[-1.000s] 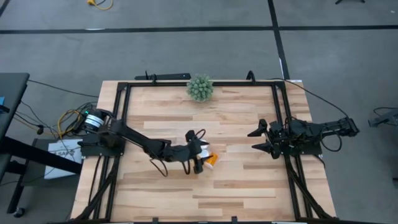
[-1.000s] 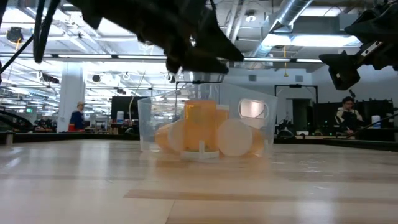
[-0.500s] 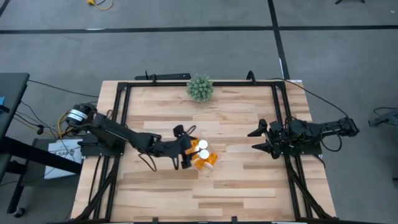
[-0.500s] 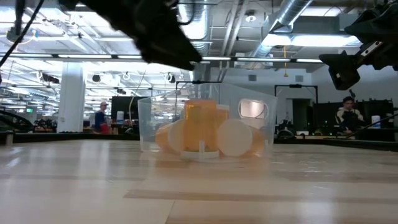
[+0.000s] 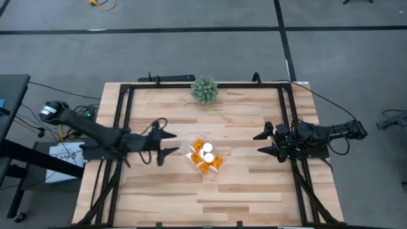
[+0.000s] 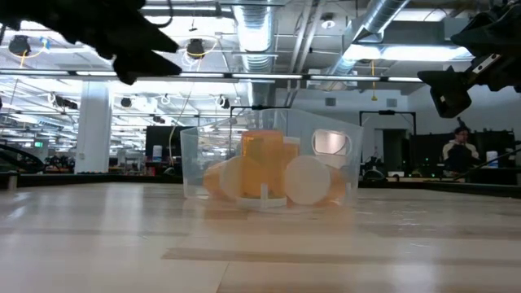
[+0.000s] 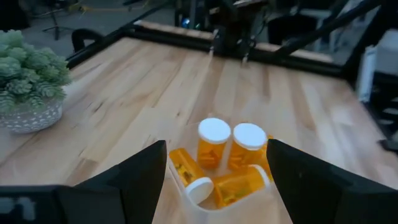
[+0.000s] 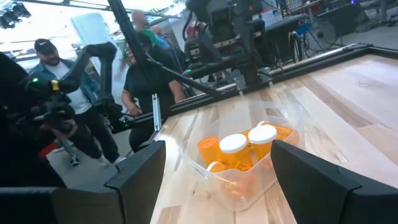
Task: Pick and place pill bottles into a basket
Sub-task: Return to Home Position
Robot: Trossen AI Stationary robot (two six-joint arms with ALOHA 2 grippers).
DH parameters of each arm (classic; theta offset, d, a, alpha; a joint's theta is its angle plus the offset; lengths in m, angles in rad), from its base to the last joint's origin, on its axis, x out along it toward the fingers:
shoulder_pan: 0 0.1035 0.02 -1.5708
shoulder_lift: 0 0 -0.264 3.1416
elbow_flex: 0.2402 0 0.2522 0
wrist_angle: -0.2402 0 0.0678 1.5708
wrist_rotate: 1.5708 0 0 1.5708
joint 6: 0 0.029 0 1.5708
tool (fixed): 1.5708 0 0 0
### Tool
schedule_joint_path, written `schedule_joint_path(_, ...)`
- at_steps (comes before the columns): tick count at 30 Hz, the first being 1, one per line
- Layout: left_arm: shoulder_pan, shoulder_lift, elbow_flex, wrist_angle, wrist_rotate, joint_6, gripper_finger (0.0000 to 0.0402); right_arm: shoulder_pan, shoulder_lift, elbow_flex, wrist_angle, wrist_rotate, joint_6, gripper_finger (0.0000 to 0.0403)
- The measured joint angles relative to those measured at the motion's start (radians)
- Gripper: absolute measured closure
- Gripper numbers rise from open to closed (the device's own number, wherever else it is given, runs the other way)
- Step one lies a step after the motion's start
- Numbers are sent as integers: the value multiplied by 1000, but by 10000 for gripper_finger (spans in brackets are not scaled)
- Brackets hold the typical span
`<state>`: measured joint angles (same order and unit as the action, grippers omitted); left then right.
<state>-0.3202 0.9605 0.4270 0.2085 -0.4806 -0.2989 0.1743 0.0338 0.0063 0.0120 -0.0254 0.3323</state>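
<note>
The clear plastic basket [image 5: 205,158] stands on the table's middle and holds several orange pill bottles [image 5: 204,153] with white caps, some upright, some lying; they also show in the low view [image 6: 269,175], the left wrist view [image 7: 227,162] and the right wrist view [image 8: 239,152]. My left gripper [image 5: 170,142] is open and empty, left of the basket and above the table. My right gripper [image 5: 262,144] is open and empty at the table's right side, pointing toward the basket.
A spiky green ball plant [image 5: 204,90] stands at the table's far edge. A black metal frame [image 5: 124,114] runs around the tabletop. People stand in the room beyond the table [image 8: 68,93]. Bare wood lies near and right of the basket.
My left gripper has drawn back from above the basket toward the table's left edge, empty. The basket and its bottles, covered by the gripper a second ago, now show in full and stay in place. My right arm has kept still.
</note>
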Motion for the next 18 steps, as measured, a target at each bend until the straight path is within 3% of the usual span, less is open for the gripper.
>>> schedule_joint_path(8,0,-231,-136,31,102,0,135,0,0,0,0,0,0,117)
schedule_joint_path(18,0,-390,-245,109,214,49,135,0,0,0,0,0,0,117)
